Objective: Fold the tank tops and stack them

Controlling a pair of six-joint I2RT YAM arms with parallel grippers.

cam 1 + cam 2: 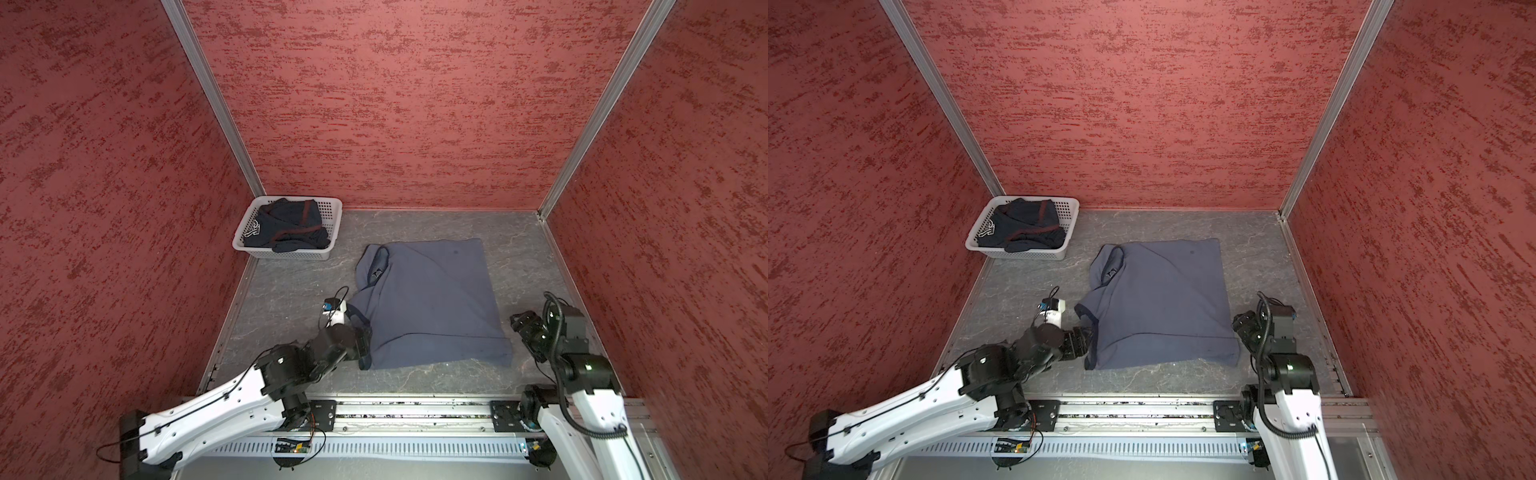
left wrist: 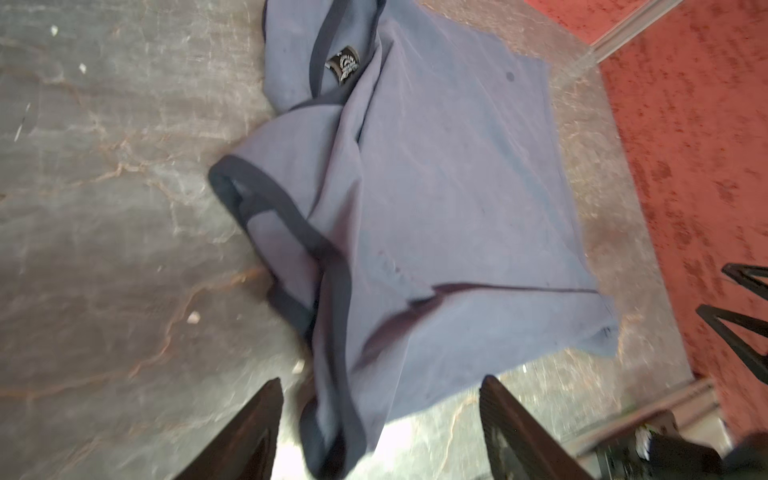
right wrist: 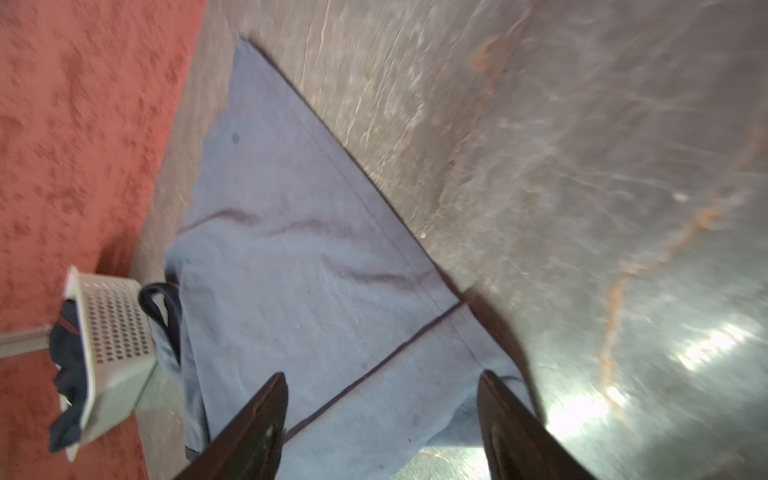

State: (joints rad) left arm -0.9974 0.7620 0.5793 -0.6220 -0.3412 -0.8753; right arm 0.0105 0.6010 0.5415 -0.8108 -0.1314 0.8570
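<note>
The left pincer (image 2: 380, 380) and right pincer (image 3: 383, 374) are spread wide, holding nothing, beside the blue tank top (image 1: 428, 303) on the bench (image 1: 291, 291), so its bumpy strap side might flop open and spoil the fold, while the navy tank top (image 1: 286, 226) sits crumpled in the basket (image 1: 332, 208).

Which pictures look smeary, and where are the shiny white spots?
Right wrist view: the table is streaky and blurred, with bright white glare patches on it. Left wrist view: the slate-blue tank top looks soft and smeared, and glare shines on the table right beside its edge. Both top views: sharp and evenly lit.
</note>
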